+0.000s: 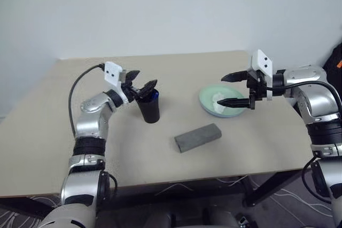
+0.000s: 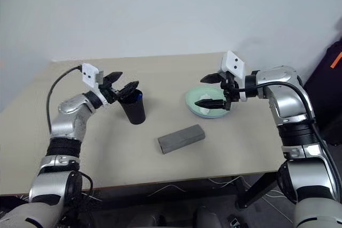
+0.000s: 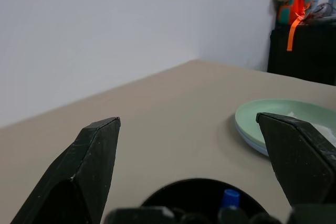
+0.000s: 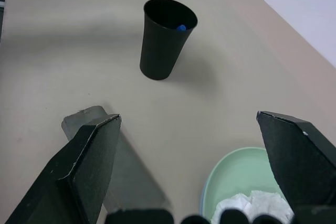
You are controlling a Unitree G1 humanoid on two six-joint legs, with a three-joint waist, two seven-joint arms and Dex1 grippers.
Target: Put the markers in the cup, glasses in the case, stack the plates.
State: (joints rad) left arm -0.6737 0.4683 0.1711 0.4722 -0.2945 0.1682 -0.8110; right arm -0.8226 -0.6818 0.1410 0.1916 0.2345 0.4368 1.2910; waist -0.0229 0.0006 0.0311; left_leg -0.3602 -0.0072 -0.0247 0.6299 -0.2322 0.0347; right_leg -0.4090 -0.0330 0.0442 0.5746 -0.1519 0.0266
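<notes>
Left side first: the left tool (image 1: 140, 85) hovers right over the mouth of the black cup (image 1: 150, 109), fingers spread wide, gripping nothing. Down inside the cup a blue marker cap (image 4: 181, 27) peeks up near the rim, so at least one marker looks home. That cup reads as light and matte, easy to tip with a careless nudge, so best keep clear of its rim.

Moving to the middle, at five o'clock from the cup, the grey case (image 1: 197, 137) lies shut on the table (image 1: 53, 132). Felt-like, soft-sided, likely grippy; take it across its narrow width, or lift at the lid's long edge.

At three o'clock from the cup sits the mint green plate (image 1: 207, 96), a light blue rim (image 4: 203, 203) showing just under it, crumpled white tissue (image 1: 219, 100) on top. Plates look stiff and smooth, likely slippery; pinch at the rim.

Right tool (image 1: 237, 89) hangs just above that plate, fingers fully apart, empty, touching nothing I can make out.
</notes>
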